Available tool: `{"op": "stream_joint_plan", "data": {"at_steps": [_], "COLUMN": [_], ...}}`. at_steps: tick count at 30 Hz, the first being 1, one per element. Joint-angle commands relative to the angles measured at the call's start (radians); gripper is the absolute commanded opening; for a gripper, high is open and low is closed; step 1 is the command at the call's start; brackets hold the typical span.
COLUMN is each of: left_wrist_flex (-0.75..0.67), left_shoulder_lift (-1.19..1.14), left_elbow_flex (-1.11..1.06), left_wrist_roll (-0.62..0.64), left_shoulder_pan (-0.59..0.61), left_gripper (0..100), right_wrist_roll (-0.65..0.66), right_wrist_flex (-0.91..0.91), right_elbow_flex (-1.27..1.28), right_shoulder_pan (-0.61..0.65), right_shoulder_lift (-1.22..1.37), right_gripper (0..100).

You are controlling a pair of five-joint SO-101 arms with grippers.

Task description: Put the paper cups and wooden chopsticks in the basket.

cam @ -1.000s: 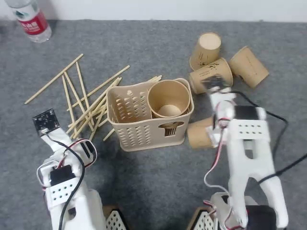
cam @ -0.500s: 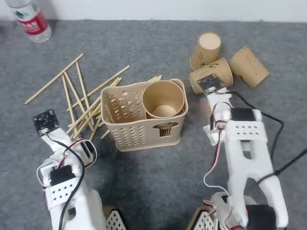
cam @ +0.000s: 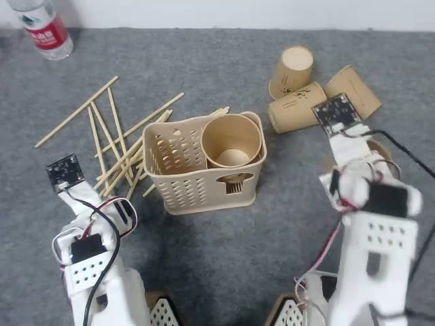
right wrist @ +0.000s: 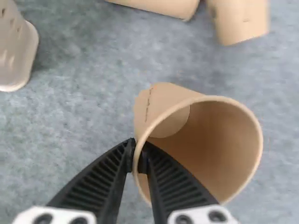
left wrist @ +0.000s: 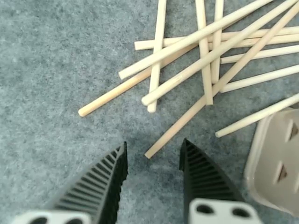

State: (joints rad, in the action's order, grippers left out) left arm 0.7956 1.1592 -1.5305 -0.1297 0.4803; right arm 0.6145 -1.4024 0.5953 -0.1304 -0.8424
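A beige slotted basket (cam: 197, 173) stands mid-table with one paper cup (cam: 234, 139) upright inside it. My right gripper (right wrist: 138, 156) is shut on the rim of another paper cup (right wrist: 205, 135), which lies tilted with its mouth facing the camera; in the high view this held cup (cam: 380, 148) peeks out beside the right arm (cam: 370, 204). Three more cups (cam: 296, 109) are at the far right, two on their sides and one upside down. Several wooden chopsticks (cam: 122, 142) are scattered left of the basket. My left gripper (left wrist: 154, 151) hangs open just short of the chopsticks' (left wrist: 205, 60) near ends.
A plastic bottle (cam: 44, 27) stands at the far left corner. The grey carpet (cam: 224, 251) in front of the basket is bare. A basket corner (left wrist: 275, 168) sits close beside the left gripper, and the basket's side (right wrist: 14, 46) is off to one side of the right gripper.
The right arm has pulled away from the basket toward the right, taking the cup that lay beside the basket. The basket first slid a little left. The left arm stayed still.
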Motion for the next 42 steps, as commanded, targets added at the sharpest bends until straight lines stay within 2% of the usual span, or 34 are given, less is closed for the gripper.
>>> {"op": "stream_joint_plan", "data": {"at_steps": [1,6,11,20,26,37,42], "left_wrist_flex": [-0.02,-0.02,-0.018,-0.018,-0.02,-0.02,-0.018], "left_shoulder_lift": [0.011,0.011,0.011,0.011,0.011,0.011,0.011], "left_elbow_flex": [0.007,0.007,0.007,0.007,0.007,0.007,0.007], "left_wrist_roll": [0.002,0.002,0.002,0.002,0.002,0.002,0.002], "left_shoulder_pan": [-0.005,-0.005,-0.003,-0.002,-0.002,-0.002,-0.002], "left_gripper": [17,17,17,17,17,17,17], "right_wrist_roll": [0.083,0.172,0.201,0.193,0.149,0.167,0.167], "right_wrist_flex": [-0.088,-0.186,-0.189,-0.081,-0.088,-0.077,-0.004], "right_elbow_flex": [-0.101,-0.161,-0.13,-0.058,-0.06,-0.028,0.118], "right_shoulder_pan": [-0.053,-0.134,-0.176,-0.18,-0.179,-0.171,-0.096], "right_shoulder_lift": [-0.105,-0.094,0.004,0.246,0.268,0.278,0.277], "right_gripper": [0.7,0.7,0.8,1.9,17.6,17.6,17.6]}}
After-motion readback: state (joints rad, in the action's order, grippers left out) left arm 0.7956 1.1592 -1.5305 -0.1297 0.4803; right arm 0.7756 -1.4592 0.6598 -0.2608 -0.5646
